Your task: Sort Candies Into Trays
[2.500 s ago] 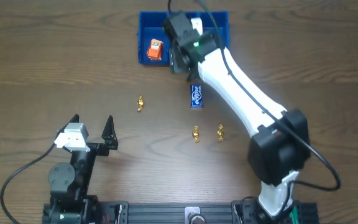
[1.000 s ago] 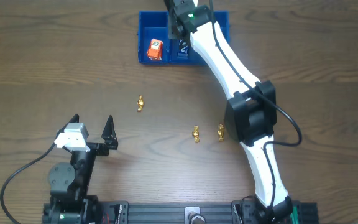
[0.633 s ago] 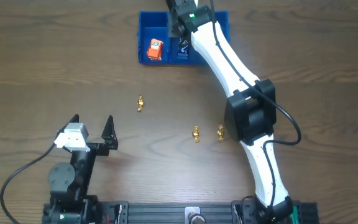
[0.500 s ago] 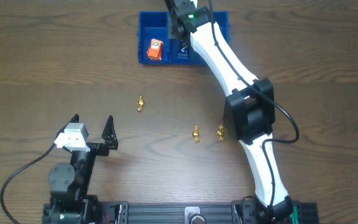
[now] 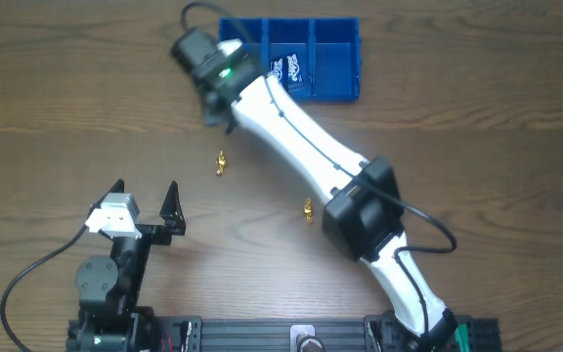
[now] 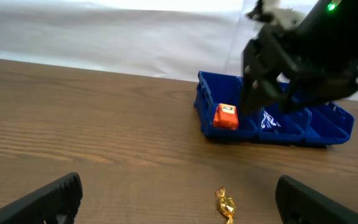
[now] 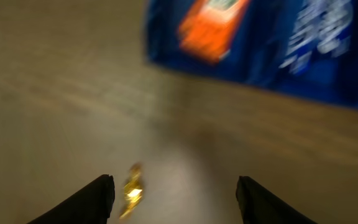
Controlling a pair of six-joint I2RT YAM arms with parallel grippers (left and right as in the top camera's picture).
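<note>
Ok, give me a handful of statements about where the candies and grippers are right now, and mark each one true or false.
1. The orange candy lies inside the blue tray. True.
2. The right gripper is shut on a gold candy. False: its fingers are wide apart and hold nothing, and the gold candy lies on the table below it.
3. The blue-wrapped candy lies on the table outside the tray. False: it sits in the tray's middle compartment.
4. The left gripper is open and holds nothing. True.
</note>
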